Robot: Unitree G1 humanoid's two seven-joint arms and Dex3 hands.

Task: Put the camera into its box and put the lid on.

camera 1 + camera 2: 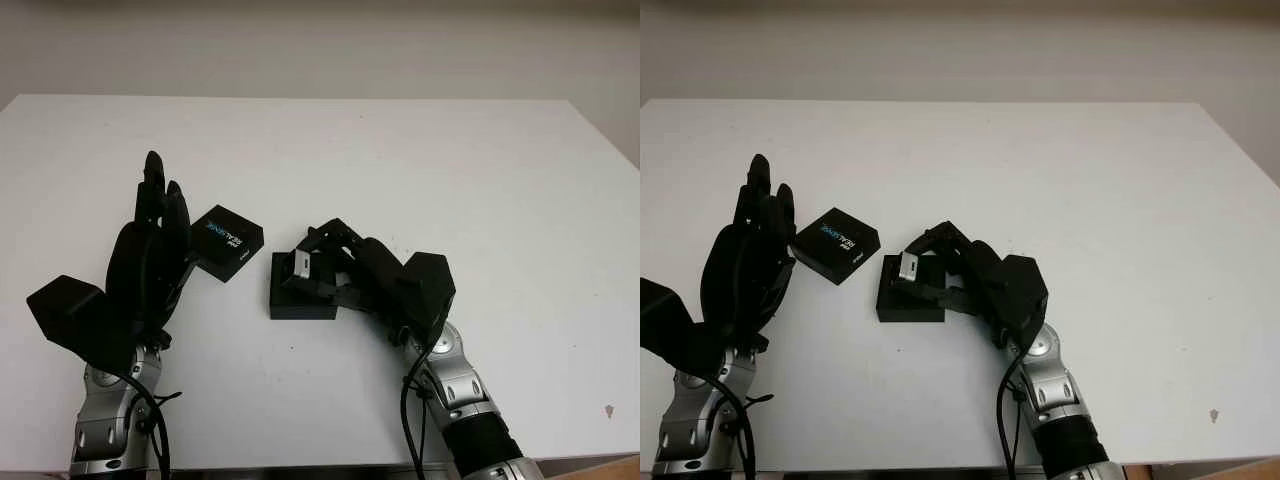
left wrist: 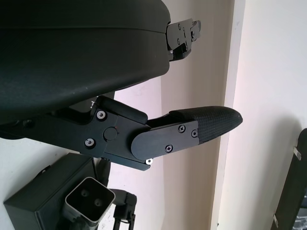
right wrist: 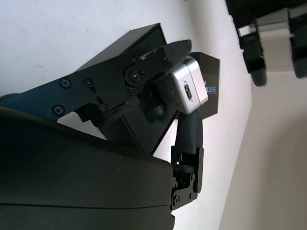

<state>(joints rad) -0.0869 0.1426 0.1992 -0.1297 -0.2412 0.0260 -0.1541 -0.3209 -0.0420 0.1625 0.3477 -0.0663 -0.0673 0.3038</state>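
Two hands work over the white bench (image 1: pixel 480 180): the left hand (image 1: pixel 150 255), open, stands upright beside the lid (image 1: pixel 227 242). Further right, the right hand (image 1: pixel 345 268) pinches the silver camera (image 1: pixel 301 263) directly above the open box (image 1: pixel 296 298), nearly seated

silver camera (image 1: pixel 302 263): above open black box (image 1: pixel 300 299) | black lid (image 1: pixel 227 242): flat, left of box
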